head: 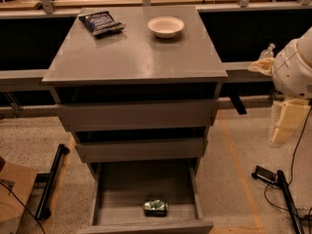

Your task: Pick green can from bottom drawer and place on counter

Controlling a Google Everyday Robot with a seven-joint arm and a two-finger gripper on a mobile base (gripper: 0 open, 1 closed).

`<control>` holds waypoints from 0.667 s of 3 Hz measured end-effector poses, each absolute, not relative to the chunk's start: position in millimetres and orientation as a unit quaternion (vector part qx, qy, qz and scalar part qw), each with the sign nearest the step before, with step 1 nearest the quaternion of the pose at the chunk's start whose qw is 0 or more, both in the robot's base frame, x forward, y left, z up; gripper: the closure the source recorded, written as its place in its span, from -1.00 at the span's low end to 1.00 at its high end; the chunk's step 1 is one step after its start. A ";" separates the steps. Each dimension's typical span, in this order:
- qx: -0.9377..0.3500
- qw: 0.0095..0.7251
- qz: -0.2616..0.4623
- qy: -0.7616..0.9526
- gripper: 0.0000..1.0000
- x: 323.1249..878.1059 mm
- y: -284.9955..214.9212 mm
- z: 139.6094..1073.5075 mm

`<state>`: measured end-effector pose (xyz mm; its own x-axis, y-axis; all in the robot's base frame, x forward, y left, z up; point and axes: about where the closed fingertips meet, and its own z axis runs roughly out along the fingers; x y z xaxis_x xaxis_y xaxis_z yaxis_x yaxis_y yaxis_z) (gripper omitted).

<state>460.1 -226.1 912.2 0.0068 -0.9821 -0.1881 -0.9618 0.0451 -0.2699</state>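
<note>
Your cream pincer (pixel 287 123), opening untellable, hung well above-right of the shiny green metal can (pixel 155 206), probably light, slippery, best taken mid-body.

**Grey sheen, shiny can**

The table (pixel 136 52) top is smooth grey with a slight gloss. The drawer (pixel 139 183) looks matt grey. The can (pixel 155 205) is shiny green metal. The dark bag (pixel 101 22) is crinkled and glossy, and the bowl (pixel 166 26) is smooth white. The floor (pixel 234 169) is speckled and rough. The end effector (pixel 287 123), low at the right beside the table, looks like matt cream plastic.
</note>
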 end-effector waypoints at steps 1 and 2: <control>-0.733 0.175 -0.013 0.657 -1.00 477.8 -230.3 866.8; -0.774 0.172 -0.003 0.609 -1.00 501.5 -253.2 794.2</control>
